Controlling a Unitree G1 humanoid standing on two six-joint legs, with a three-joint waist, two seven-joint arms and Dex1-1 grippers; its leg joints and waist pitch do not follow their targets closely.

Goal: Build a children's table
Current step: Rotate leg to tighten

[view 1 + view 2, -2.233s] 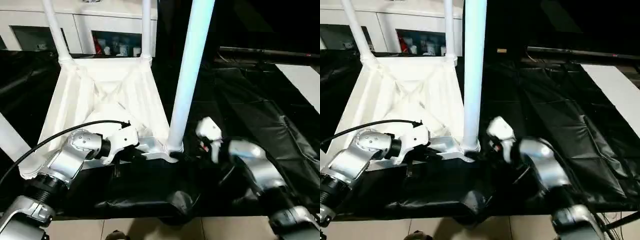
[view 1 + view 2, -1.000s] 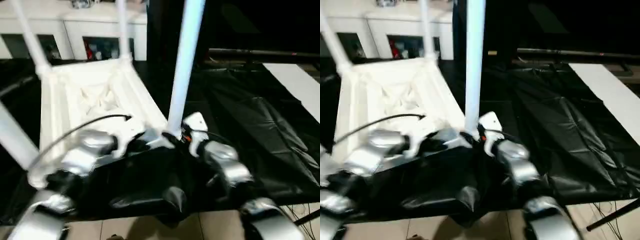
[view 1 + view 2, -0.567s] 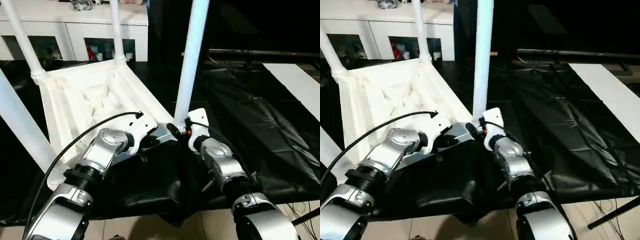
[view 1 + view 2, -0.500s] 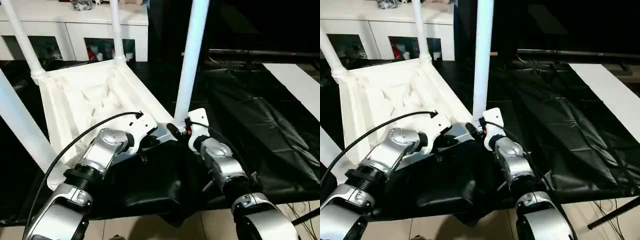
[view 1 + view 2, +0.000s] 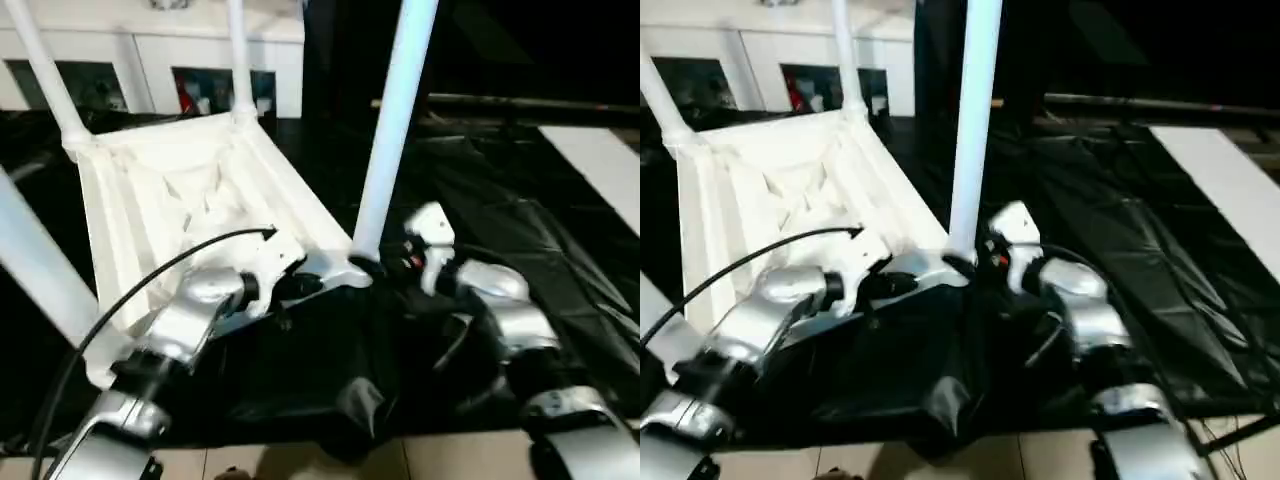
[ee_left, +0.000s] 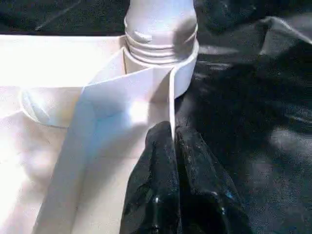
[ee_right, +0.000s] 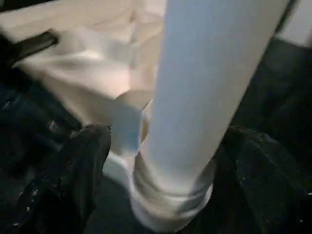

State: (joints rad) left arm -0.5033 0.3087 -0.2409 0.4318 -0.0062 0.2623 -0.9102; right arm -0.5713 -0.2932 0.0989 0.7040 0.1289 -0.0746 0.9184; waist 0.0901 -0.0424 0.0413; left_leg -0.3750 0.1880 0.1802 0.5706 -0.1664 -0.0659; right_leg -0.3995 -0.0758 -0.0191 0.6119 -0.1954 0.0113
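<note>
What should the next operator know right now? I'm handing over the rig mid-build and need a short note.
Left gripper: jaws shut on the thin rim wall of the tabletop, beside the near corner socket.
Right gripper: at the base of the near leg, one finger beside it; the jaws are open.
Things: the tabletop lies underside up on the black sheet.
Done: four legs stand in the corner sockets, two far, two near.
Left: probably check that the near leg is fully seated, then release and turn the table upright.
</note>
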